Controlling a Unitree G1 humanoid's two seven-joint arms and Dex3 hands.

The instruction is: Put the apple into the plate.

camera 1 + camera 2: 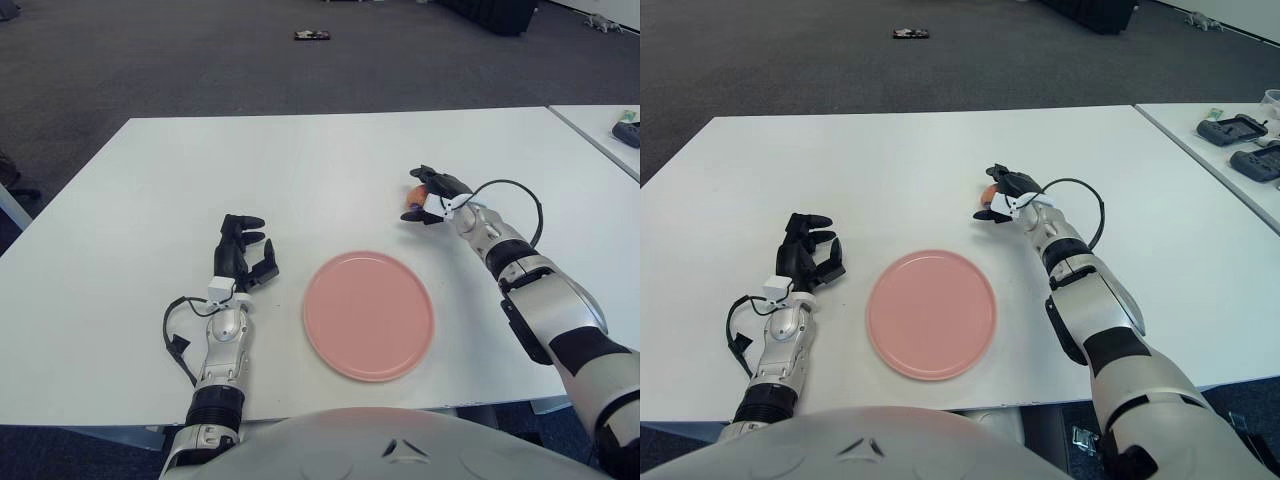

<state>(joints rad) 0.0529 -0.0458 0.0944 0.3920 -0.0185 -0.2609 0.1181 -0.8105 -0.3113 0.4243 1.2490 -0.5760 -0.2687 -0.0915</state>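
Observation:
A small red-orange apple (414, 193) lies on the white table (330, 160), up and to the right of the pink plate (368, 315). My right hand (428, 195) is closing on the apple, its dark fingers still wide open, so a good part of the fruit shows. The apple and hand are low over the tabletop; I cannot tell if the apple touches it. The plate holds nothing. My left hand (244, 255) shows to the left of the plate, fingers relaxed and holding nothing.
A second white table (1240, 150) at the far right carries dark devices (1230, 128). A small dark object (312, 36) lies on the grey carpet beyond the table. The table's near edge runs just below the plate.

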